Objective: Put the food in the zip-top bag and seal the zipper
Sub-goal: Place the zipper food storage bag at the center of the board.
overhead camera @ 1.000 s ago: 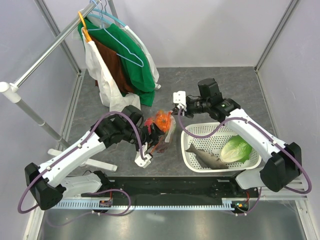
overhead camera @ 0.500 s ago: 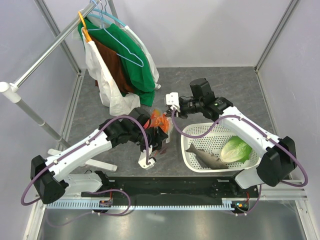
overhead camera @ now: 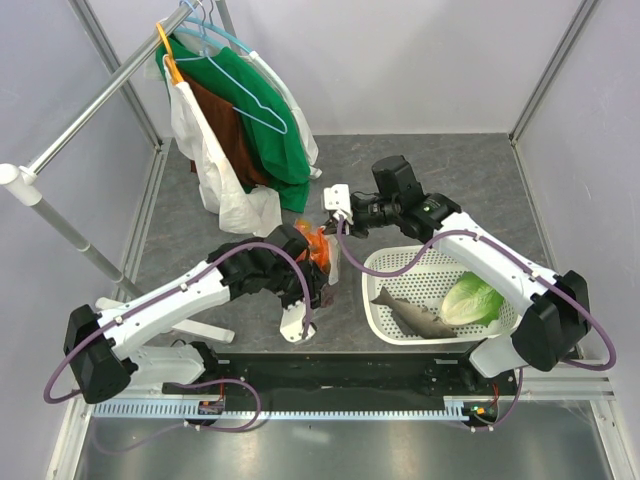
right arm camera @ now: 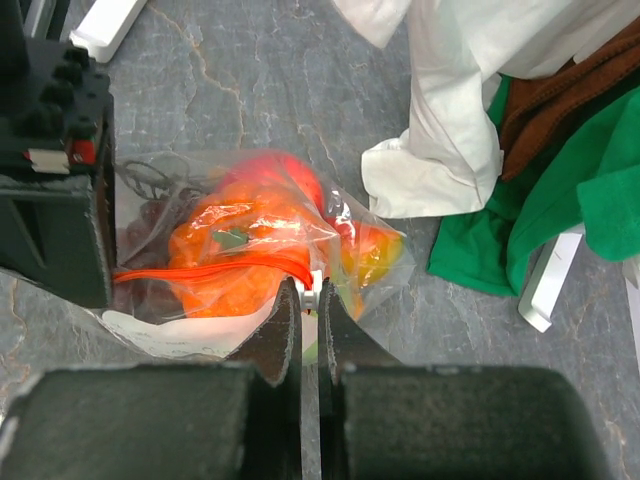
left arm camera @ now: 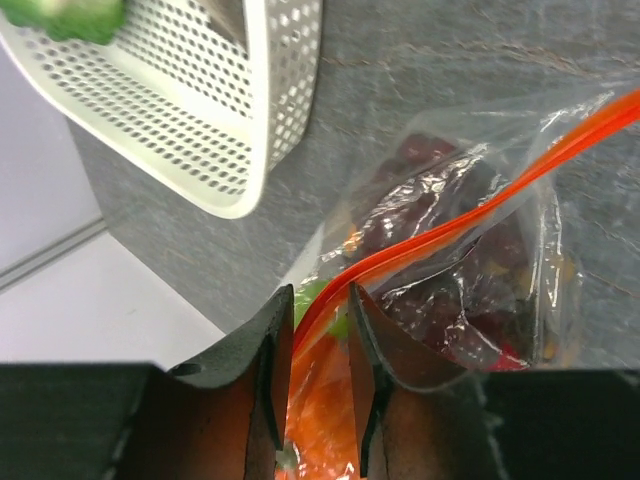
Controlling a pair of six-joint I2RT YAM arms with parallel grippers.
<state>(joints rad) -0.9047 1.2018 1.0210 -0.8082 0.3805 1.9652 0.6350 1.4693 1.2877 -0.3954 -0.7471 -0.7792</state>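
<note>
The clear zip-top bag point(overhead camera: 322, 252) lies between my grippers, left of the basket. It holds orange pieces point(right arm camera: 240, 240), a red-yellow mango point(right arm camera: 372, 250), dark grapes point(left arm camera: 420, 200) and a bit of green apple point(left arm camera: 312, 296). My left gripper point(left arm camera: 320, 305) is closing on the orange-red zipper point(left arm camera: 480, 200) at the bag's near end; it shows in the top view point(overhead camera: 316, 282). My right gripper point(right arm camera: 312, 292) is shut on the white slider at the zipper's far end point(right arm camera: 210, 268); it shows in the top view point(overhead camera: 330, 232). The grey fish point(overhead camera: 412, 312) and green lettuce point(overhead camera: 472, 300) lie in the basket.
The white lattice basket point(overhead camera: 400, 262) stands right of the bag, close to my left gripper point(left arm camera: 200, 130). A clothes rack with green, brown and white garments point(overhead camera: 240, 120) stands at the back left; the garments lie just beyond the bag point(right arm camera: 560, 150).
My right gripper has moved left along the bag's mouth. My left gripper has moved down a little, still on the bag. The bag has bunched up between them.
</note>
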